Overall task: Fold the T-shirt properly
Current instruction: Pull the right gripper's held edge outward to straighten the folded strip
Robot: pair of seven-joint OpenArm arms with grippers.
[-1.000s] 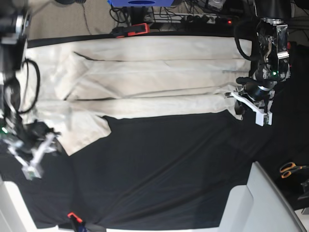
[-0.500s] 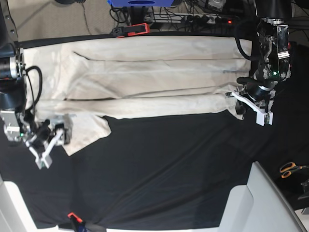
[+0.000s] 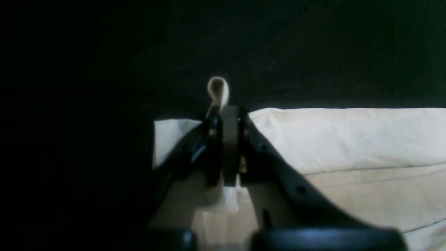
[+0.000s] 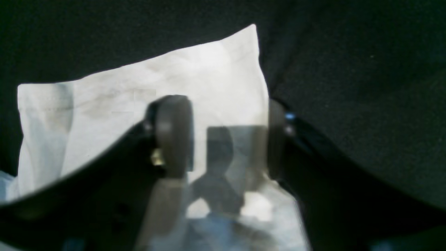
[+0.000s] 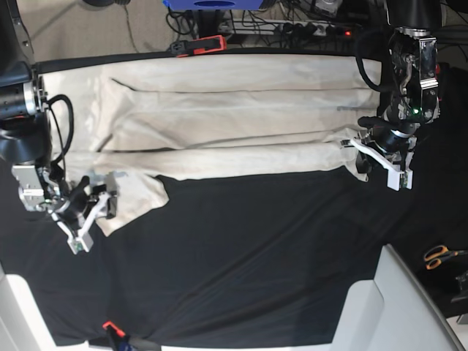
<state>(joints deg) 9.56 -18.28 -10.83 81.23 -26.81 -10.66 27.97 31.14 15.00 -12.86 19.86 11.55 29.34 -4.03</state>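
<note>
1. Looks like a robotics lab bench, black cloth (image 5: 256,263) over it.
2. Cable tangle (image 5: 292,18) and power strip (image 5: 322,29) at 12 o'clock.
3. Orange clamp (image 5: 199,45) at 12, scissors (image 5: 440,256) at 4.

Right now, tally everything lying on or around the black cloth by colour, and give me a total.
Cream: 1, the T-shirt
Orange-handled: 1, the scissors
Red-orange: 2, the clamp at the far edge and the clamp at the near edge
Blue: 1, the bin
Total: 5

no readable text, labels or brands anywhere
</note>
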